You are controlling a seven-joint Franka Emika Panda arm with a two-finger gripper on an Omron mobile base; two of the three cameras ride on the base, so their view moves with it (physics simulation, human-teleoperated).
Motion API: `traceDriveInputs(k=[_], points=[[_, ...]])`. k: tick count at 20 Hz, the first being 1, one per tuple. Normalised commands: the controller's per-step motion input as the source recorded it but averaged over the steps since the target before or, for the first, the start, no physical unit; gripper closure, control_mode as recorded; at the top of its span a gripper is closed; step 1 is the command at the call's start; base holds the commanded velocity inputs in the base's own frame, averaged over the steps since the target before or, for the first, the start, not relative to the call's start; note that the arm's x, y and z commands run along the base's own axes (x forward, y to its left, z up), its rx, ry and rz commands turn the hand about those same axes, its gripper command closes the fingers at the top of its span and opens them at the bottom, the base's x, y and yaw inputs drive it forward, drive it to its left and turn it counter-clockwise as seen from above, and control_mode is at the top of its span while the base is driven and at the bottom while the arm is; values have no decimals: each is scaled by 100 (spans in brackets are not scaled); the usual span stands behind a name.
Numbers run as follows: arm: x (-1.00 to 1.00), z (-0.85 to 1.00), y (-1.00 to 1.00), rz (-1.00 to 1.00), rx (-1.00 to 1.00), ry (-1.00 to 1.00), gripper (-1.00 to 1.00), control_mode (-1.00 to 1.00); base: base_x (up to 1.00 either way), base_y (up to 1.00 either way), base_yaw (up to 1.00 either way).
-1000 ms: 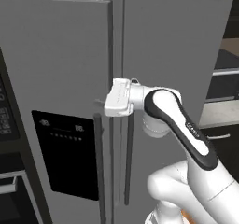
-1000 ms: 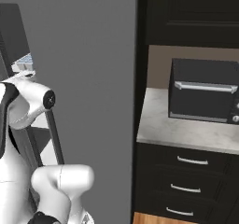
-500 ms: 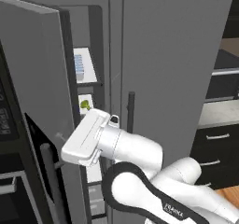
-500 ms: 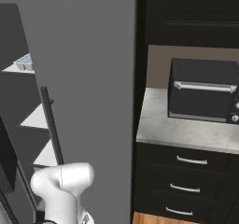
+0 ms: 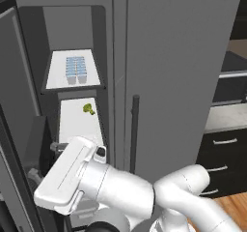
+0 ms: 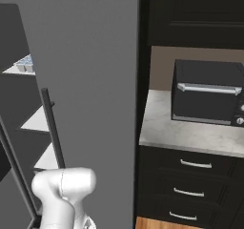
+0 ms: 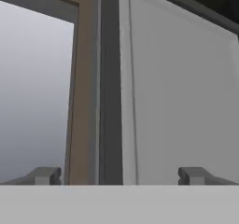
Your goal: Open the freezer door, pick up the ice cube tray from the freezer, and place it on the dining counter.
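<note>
Freezer door (image 5: 19, 129) wider; one ice cube tray (image 5: 76, 67)

Two small dark fingertips (image 7: 44, 175) of the gripper (image 7: 119, 176) are seen at the lower edge, set wide apart with nothing held between them. Beyond them, a pale grey panel (image 7: 35, 92) is shown at left, shaded lighter toward the top. It is bordered on its right by a brown strip (image 7: 84, 92), followed by a dark grey vertical band (image 7: 108, 87). At right, a flat mid-grey surface (image 7: 186, 92) is shown, marked by a thin line running parallel to the band. The identity of these surfaces cannot be determined.
</note>
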Motion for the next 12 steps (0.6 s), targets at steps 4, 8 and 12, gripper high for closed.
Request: traceDriveInputs(k=[4, 8, 12], points=[[-54, 42, -68, -19, 0, 0, -100, -100, 0, 0, 0], [-45, 54, -86, -21, 5, 0, -100, -100, 0, 0, 0], [-17, 61, -79, -21, 8, 9, -100, -100, 0, 0, 0]])
